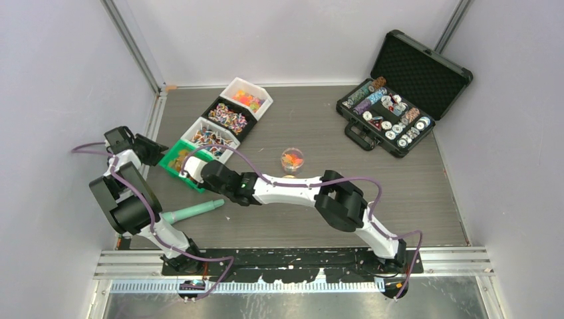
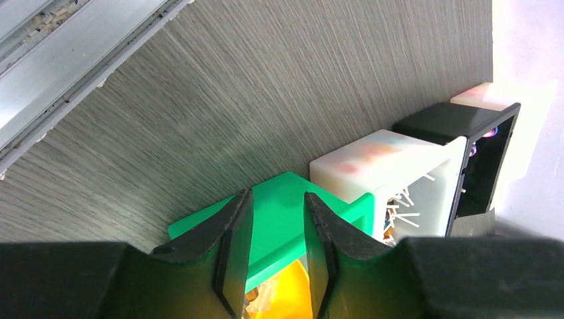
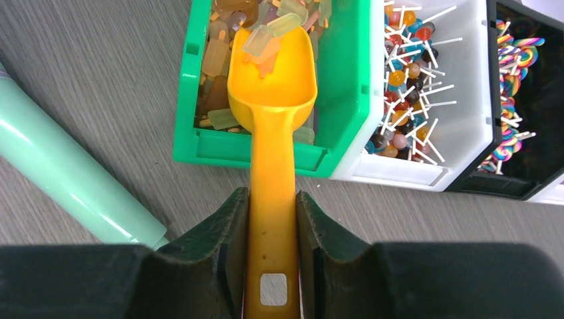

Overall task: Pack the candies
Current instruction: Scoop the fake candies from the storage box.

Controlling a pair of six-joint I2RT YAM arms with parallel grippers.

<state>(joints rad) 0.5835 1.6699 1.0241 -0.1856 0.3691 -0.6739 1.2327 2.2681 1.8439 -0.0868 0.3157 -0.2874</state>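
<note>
We find right fingers [image 3: 226,232] clamped on the orange scoop [image 3: 273,100], its axis straight ahead, candies [image 3: 265,41] in its bowl above the green bin [image 3: 349,80], left fingers [image 2: 229,232] open beside it.

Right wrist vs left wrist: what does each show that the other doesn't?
Right wrist only: right gripper clamped on the orange scoop by its handle, candies in its bowl, a mint-green tube. Left wrist only: left gripper open beside the green bin's wall, a metal rail at upper left. Both: green bin, white bin, black bin, plus part of the scoop.
</note>
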